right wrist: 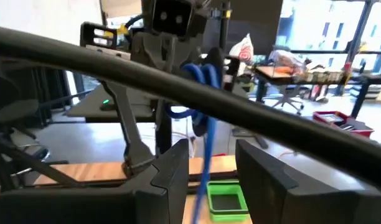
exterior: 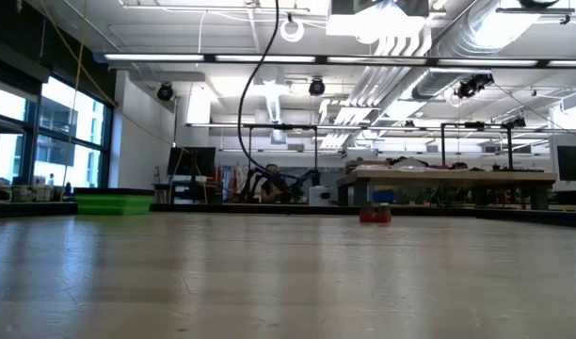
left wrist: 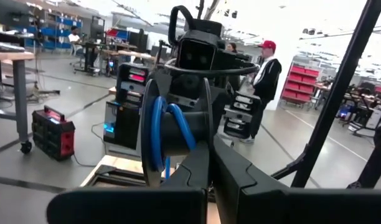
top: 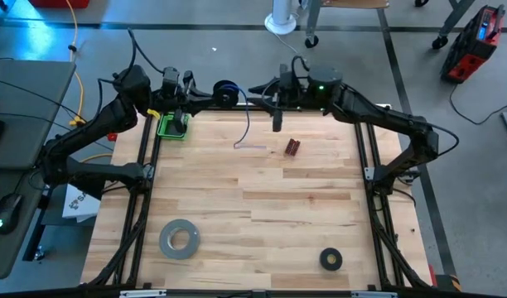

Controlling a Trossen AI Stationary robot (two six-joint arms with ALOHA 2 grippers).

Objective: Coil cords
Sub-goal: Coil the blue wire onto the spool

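the left gripper (top: 205, 93) sat at the far edge of the table, its dark fingers (left wrist: 197, 171) pinched closed on the small black round spool (top: 226, 91), holding it off the surface. a few turns of the thin, glossy blue cord (top: 245, 122) wrapped the spool's barrel; seen from the left wrist, the loops (left wrist: 158, 134) bulged loosely between the flanges. just on the near side of that claw lay a shallow green tray (top: 172, 126) on the pale wood-plank table (top: 262, 207).

the right gripper (top: 270, 91) faced the spool from the other side, close but apart from it. its flat fingers (right wrist: 172, 168) stood parted, with the cord (right wrist: 206, 124) hanging just beyond their tips and touching neither pad. from the spool the cord dropped between the two claws and its free end lay curved on the planks.

near the right claw, on the table, sat a small reddish-brown block (top: 292, 147). well toward the near edge lay a large grey tape roll (top: 179, 238) and a smaller black ring (top: 330, 259).
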